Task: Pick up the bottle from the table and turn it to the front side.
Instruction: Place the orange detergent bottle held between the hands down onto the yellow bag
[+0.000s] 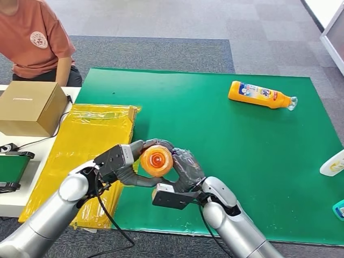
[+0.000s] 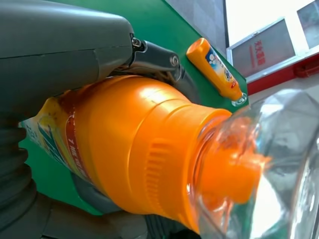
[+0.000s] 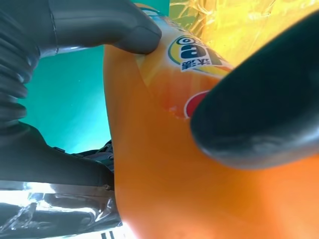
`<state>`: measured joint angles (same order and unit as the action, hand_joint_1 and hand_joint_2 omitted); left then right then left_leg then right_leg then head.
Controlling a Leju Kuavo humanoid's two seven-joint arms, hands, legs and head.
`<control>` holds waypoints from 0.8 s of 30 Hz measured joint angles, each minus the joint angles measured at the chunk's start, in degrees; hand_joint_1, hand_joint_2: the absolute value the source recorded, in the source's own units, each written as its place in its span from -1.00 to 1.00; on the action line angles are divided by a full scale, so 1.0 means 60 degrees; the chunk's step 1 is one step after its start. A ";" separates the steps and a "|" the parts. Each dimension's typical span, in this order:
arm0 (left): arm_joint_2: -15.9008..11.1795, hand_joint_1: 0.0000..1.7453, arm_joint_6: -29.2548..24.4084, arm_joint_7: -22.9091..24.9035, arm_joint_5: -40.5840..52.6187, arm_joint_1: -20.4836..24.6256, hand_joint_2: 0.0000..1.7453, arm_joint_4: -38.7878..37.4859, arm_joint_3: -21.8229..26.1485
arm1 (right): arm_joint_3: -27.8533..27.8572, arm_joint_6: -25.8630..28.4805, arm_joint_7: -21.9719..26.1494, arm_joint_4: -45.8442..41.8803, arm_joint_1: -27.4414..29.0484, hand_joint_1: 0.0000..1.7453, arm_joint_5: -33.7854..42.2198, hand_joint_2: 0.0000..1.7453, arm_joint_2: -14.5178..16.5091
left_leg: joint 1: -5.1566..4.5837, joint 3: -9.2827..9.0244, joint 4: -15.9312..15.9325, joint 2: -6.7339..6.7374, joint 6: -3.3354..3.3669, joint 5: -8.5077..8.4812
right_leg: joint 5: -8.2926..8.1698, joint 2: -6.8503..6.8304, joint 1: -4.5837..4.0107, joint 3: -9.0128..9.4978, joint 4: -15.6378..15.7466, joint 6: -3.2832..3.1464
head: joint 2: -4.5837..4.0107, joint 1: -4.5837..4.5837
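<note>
Both hands clamp the orange bottle between them, left hand, right hand, its long axis toward the camera

Two orange bottles, one cardboard box.

Your two silver arms reach in from below and meet over the near part of the table. Your left hand and right hand face each other, fingers curled around the orange bottle held up between them, with both thumbs pressed on its body.
</note>
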<state>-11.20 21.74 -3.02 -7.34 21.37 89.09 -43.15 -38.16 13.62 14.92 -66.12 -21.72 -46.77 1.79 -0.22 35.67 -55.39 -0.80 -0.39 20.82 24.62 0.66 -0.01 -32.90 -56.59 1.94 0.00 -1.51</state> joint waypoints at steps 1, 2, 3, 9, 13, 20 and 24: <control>-0.0003 1.00 -0.0026 0.0000 0.0032 0.0001 1.00 0.0000 -0.0005 | 0.0015 -0.0002 -0.0001 -0.0001 0.0000 1.00 0.0003 1.00 0.0000 | 0.0000 0.0000 0.0000 0.0000 0.0000 0.0000 | 0.0000 0.0000 0.0000 0.0000 0.0000 0.0000 | -0.0001 0.0000; -0.0004 1.00 -0.0061 0.0000 0.0067 0.0002 1.00 0.0000 -0.0009 | 0.0032 -0.0003 -0.0007 -0.0003 0.0000 1.00 0.0005 1.00 0.0000 | 0.0000 0.0000 0.0000 0.0000 0.0000 0.0000 | 0.0000 0.0000 0.0000 0.0000 0.0000 0.0000 | -0.0001 0.0000; -0.0005 1.00 -0.0102 0.0000 0.0103 0.0001 1.00 0.0000 -0.0010 | 0.0048 -0.0004 -0.0017 -0.0005 0.0002 1.00 0.0013 1.00 0.0000 | 0.0000 0.0000 0.0000 0.0000 0.0000 0.0000 | 0.0000 0.0000 0.0000 0.0000 0.0000 0.0000 | -0.0001 0.0000; 0.0054 1.00 -0.0740 -0.0226 0.0963 -0.0054 1.00 0.0046 -0.0020 | 0.0301 -0.0161 -0.0139 -0.0007 0.0079 -0.87 0.0532 1.00 0.0021 | 0.0000 0.0000 0.0000 0.0000 0.0000 0.0000 | 0.0000 0.0000 0.0000 0.0001 0.0000 0.0000 | -0.0002 -0.0001; 0.0163 1.00 -0.1865 -0.0528 0.2958 -0.0271 1.00 0.0318 0.0018 | 0.1019 -0.1017 -0.0444 -0.0005 0.0247 -1.00 0.2056 1.00 0.0015 | -0.0001 0.0002 0.0000 -0.0002 0.0001 0.0000 | 0.0000 -0.0003 0.0001 0.0004 0.0000 0.0001 | -0.0002 0.0002; 0.0487 1.00 -0.4403 -0.0789 0.6972 -0.1238 1.00 0.1113 0.0423 | 0.3125 -0.2228 -0.0330 -0.0201 0.0733 -1.00 0.4622 1.00 -0.0099 | -0.0007 0.0003 -0.0001 -0.0003 0.0003 0.0003 | -0.0004 0.0005 0.0007 0.0001 0.0002 0.0007 | -0.0002 0.0000; 0.0641 1.00 -0.5143 -0.0870 0.7831 -0.1999 1.00 0.1360 0.0730 | 0.4135 -0.2290 -0.0210 -0.0907 0.1169 -1.00 0.5179 1.00 -0.0228 | -0.0006 0.0005 -0.0001 0.0000 0.0005 0.0008 | -0.0001 0.0008 0.0006 -0.0003 0.0002 0.0006 | -0.0001 -0.0001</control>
<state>-7.35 -9.12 -8.24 39.64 9.38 97.25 -38.77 -13.35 -0.12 13.67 -71.56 -14.70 -15.70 0.43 -0.25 35.70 -55.40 -0.80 -0.36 20.87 24.61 0.71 0.02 -32.92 -56.58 1.98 -0.01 -1.51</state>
